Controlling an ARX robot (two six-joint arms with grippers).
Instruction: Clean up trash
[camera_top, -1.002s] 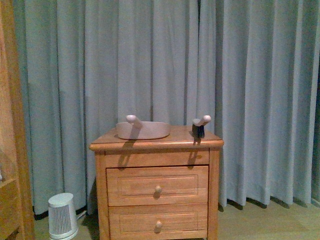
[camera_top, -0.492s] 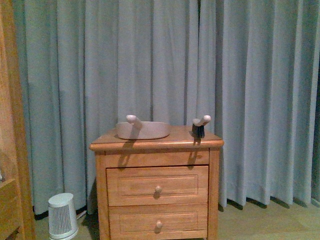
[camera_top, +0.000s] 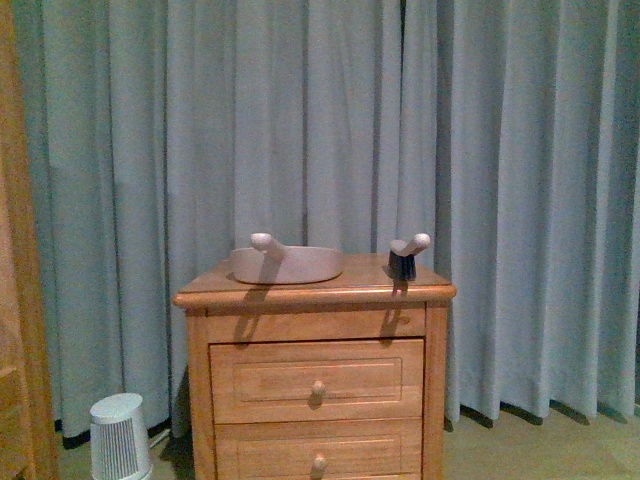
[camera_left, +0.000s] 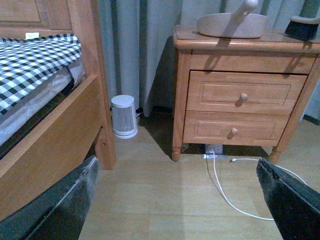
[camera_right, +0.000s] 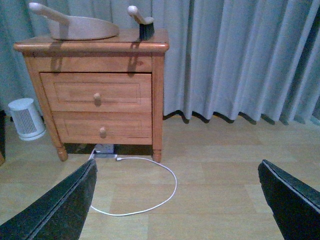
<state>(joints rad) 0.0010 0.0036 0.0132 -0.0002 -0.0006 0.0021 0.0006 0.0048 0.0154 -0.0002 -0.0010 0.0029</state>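
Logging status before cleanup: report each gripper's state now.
Left gripper: open, holding nothing.
Right gripper: open, holding nothing.

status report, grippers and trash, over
Left gripper open, empty. Right gripper open, empty. No trash wad in view. Dustpan and brush sit on nightstand; white cable loops on floor.

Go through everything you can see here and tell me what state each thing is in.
Dustpan: lying flat on the nightstand
Brush: standing on its bristles
Top drawer: shut
Bottom drawer: shut
Curtains: drawn closed
White cable: lying looped on the floor
Left gripper: open, empty
Right gripper: open, empty
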